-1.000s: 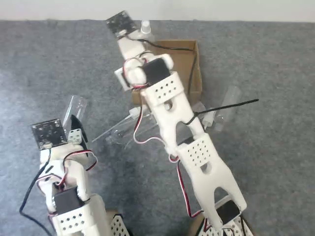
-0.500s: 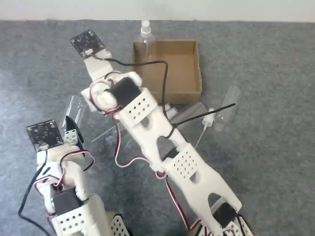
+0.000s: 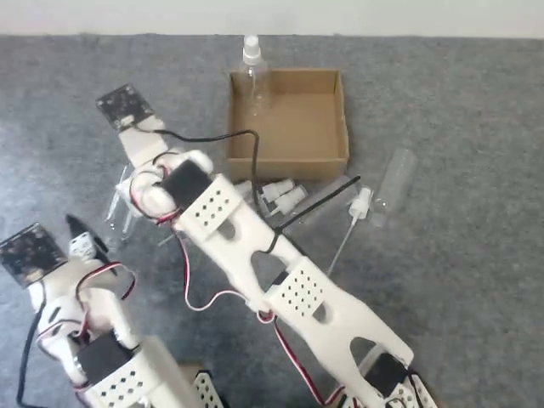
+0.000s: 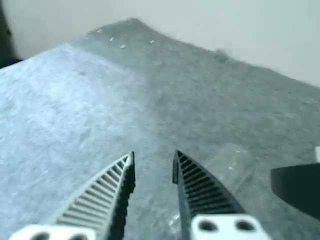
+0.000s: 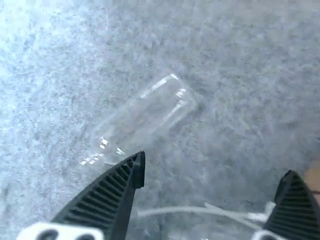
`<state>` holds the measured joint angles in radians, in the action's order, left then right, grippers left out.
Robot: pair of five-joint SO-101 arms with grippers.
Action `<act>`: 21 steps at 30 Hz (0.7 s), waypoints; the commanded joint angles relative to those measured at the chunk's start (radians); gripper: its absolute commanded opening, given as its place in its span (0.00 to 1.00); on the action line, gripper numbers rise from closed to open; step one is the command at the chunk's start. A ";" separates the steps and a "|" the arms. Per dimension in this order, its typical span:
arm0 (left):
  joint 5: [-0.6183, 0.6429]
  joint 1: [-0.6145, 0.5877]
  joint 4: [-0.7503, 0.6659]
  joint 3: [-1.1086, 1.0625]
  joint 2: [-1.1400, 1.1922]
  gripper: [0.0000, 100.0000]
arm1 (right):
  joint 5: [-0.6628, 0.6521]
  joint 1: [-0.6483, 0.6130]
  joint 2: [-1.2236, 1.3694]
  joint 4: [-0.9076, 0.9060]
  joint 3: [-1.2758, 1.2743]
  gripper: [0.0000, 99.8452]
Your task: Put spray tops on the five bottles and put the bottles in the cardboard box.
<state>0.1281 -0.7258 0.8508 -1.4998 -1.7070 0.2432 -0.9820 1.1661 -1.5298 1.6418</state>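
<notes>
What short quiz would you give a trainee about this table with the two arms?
1. How many bottles stand upright at the cardboard box?
2. True or false: the box already holds five bottles.
3. The right gripper has its jaws: A) shut on a spray top; B) open, close over a clear bottle lying on its side; C) shut on the box wall.

Key: 1) One, the spray-topped bottle at the box's far left corner. 2) False. 3) B.
</notes>
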 commanded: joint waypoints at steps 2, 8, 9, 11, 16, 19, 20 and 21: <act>0.011 -0.107 0.104 0.065 -0.020 0.12 | 0.014 -0.038 0.028 0.114 0.038 0.39; 0.011 -0.183 0.137 0.065 -0.020 0.12 | 0.020 -0.044 0.110 0.234 0.038 0.39; 0.011 -0.184 0.137 0.065 -0.020 0.12 | 0.018 -0.044 0.120 0.252 0.038 0.39; 0.011 -0.184 0.144 0.067 -0.020 0.12 | 0.014 -0.058 0.142 0.288 0.038 0.39; 0.011 -0.184 0.155 0.070 -0.020 0.12 | 0.012 -0.081 0.196 0.374 0.038 0.39; 0.011 -0.184 0.155 0.070 -0.020 0.12 | 0.012 -0.077 0.239 0.400 0.038 0.39; 0.011 -0.184 0.155 0.070 -0.020 0.12 | 0.012 -0.076 0.249 0.400 0.038 0.39; 0.011 -0.184 0.155 0.070 -0.020 0.12 | 0.012 -0.071 0.259 0.394 0.038 0.39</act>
<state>0.1281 -0.9068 1.0012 -1.4968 -1.7070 0.2524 -1.0480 1.4300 -1.1462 1.6433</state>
